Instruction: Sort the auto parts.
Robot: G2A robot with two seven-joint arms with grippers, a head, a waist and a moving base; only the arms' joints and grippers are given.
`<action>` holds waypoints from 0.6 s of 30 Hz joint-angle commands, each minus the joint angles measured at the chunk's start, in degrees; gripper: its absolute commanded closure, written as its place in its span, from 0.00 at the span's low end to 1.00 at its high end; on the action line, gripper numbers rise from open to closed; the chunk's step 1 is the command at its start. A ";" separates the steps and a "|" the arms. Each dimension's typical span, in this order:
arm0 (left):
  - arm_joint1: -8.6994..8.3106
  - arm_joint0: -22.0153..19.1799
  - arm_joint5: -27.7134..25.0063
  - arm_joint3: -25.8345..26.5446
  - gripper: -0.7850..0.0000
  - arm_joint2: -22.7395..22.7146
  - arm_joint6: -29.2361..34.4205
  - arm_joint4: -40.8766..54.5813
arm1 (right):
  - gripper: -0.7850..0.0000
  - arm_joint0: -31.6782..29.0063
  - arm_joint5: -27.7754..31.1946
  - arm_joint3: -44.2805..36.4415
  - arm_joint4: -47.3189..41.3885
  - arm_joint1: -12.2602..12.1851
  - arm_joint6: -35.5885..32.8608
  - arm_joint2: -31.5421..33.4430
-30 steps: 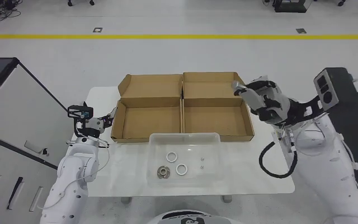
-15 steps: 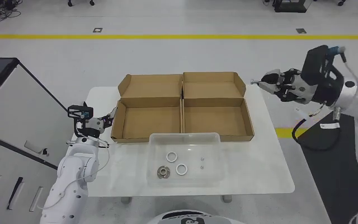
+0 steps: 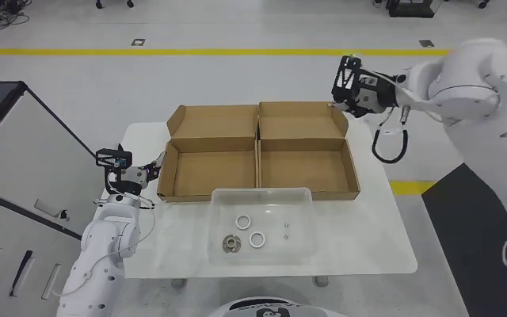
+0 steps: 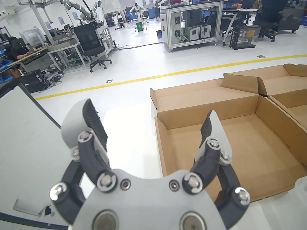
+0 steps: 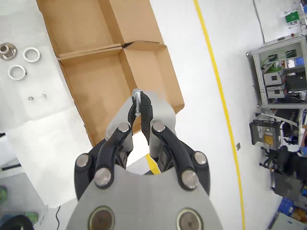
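Right wrist view had my right gripper [image 5: 140, 107] clamped on a threaded bolt [image 5: 137, 99], shank pinched lengthwise between the pads so it couldn't roll out. The arm was stretched out and raised near the far outer corner of the right cardboard box [image 5: 96, 84], likely its bin. Left gripper [image 4: 152, 123] sat spread and empty by the left box [image 4: 227, 149], arm low, probably parked clear; rings [image 5: 24, 54], hub [image 5: 7, 50] and nuts [image 5: 30, 98] lay unsorted in the clear tray [image 3: 261, 192].
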State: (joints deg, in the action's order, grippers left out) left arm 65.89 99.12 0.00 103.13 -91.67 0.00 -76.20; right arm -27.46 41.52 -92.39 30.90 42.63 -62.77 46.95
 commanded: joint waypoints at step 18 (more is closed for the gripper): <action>0.00 0.00 0.00 0.00 0.00 0.00 0.00 0.00 | 1.00 13.84 2.76 21.37 -1.09 10.87 2.78 -37.21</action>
State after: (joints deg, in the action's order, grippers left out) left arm 65.89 99.12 0.00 103.13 -91.67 0.00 -76.20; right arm -13.20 44.33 -72.13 30.00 52.86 -59.95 10.13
